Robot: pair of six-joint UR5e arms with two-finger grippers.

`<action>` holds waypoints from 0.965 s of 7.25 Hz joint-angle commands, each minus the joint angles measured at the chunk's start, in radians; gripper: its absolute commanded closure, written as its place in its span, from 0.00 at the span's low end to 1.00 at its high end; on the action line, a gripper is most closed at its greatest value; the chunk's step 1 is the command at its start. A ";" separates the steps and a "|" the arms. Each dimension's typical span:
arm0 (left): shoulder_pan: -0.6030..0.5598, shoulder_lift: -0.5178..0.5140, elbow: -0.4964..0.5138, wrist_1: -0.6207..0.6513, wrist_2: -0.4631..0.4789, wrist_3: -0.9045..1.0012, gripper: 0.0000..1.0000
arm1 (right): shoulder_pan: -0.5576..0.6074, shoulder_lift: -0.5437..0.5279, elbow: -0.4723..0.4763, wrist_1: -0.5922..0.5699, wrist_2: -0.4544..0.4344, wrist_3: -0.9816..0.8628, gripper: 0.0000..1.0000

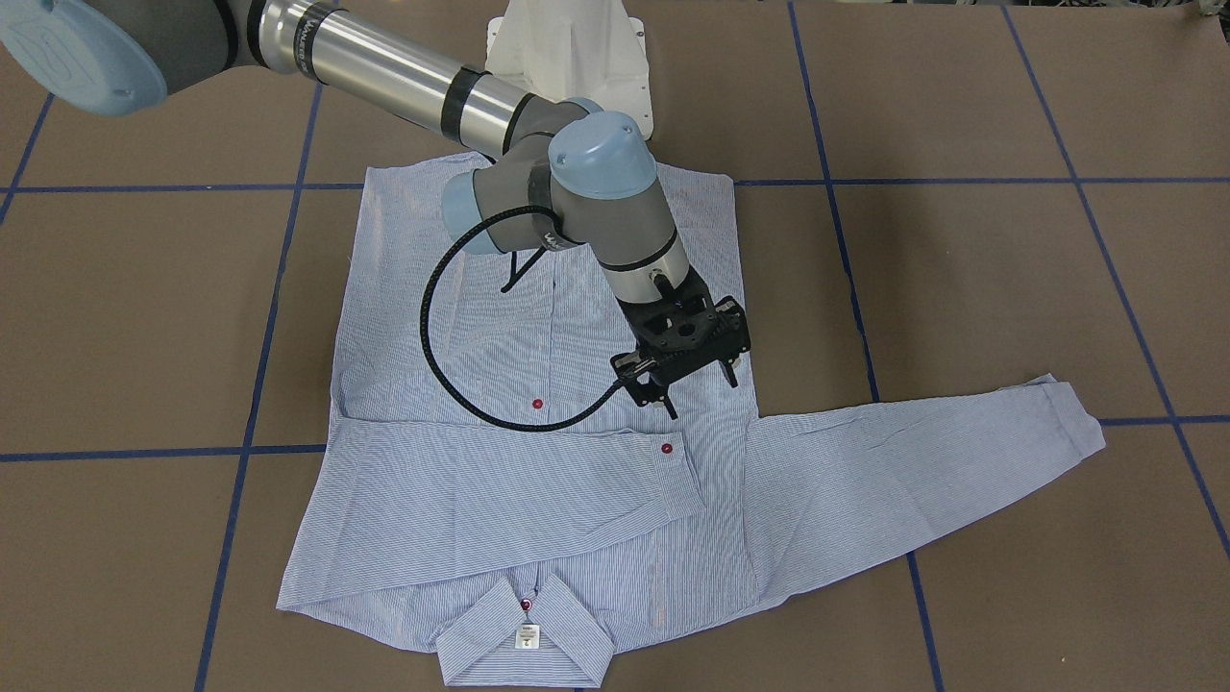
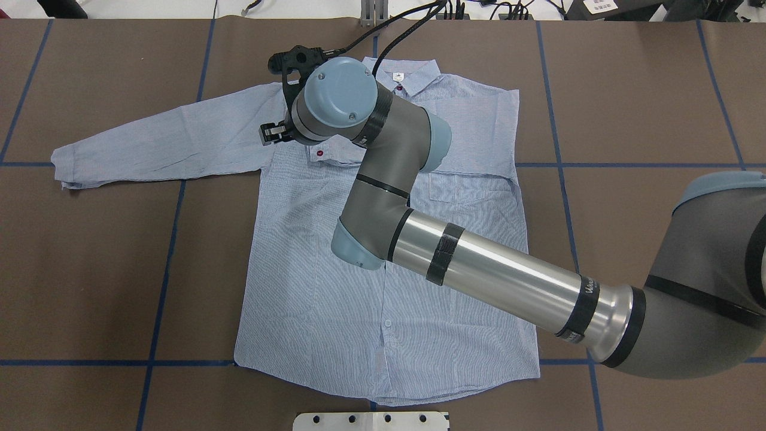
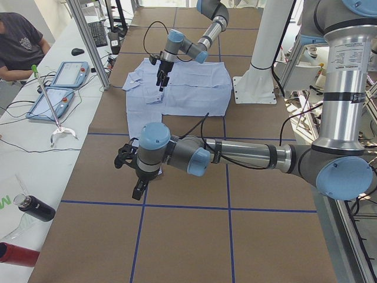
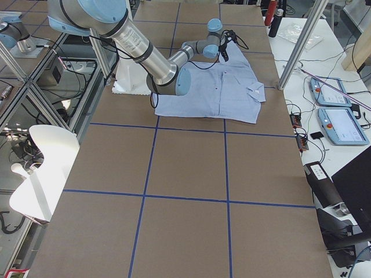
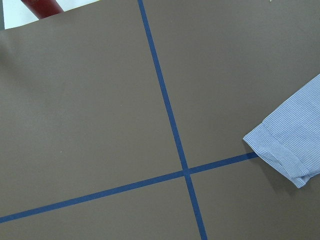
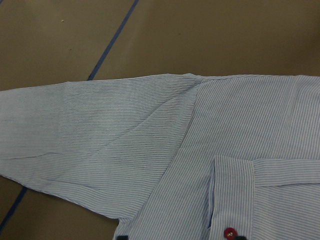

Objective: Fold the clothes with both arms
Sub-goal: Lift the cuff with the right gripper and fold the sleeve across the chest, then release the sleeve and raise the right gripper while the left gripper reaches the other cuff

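Observation:
The light blue striped shirt (image 1: 538,317) lies flat, front up, with its collar (image 1: 524,634) on the side away from the robot. One sleeve is folded across the chest, and its cuff (image 1: 673,471) shows a red button. The other sleeve (image 1: 922,461) stretches out toward the robot's left. My right gripper (image 1: 701,394) hangs open just above the chest, beside the folded cuff, holding nothing. In the exterior left view my left gripper (image 3: 131,174) hovers over bare table past the outstretched cuff (image 5: 287,150). I cannot tell whether it is open or shut.
The white pedestal base (image 1: 567,48) stands at the shirt's hem side. Blue tape lines (image 1: 259,384) grid the brown table. A dark bottle (image 3: 35,209), tablets (image 3: 56,100) and a seated person (image 3: 20,41) are at a side bench. The left wrist view catches a red bottle (image 5: 40,6).

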 commanded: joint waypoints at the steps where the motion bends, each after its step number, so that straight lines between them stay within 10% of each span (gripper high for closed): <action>1: 0.006 -0.011 0.015 -0.009 0.002 -0.047 0.00 | 0.006 -0.008 0.027 -0.012 -0.002 0.062 0.00; 3: 0.161 -0.013 0.073 -0.212 0.002 -0.322 0.00 | 0.070 -0.017 0.202 -0.370 0.085 0.061 0.00; 7: 0.357 -0.025 0.172 -0.530 0.031 -0.903 0.01 | 0.337 -0.282 0.507 -0.588 0.439 0.042 0.00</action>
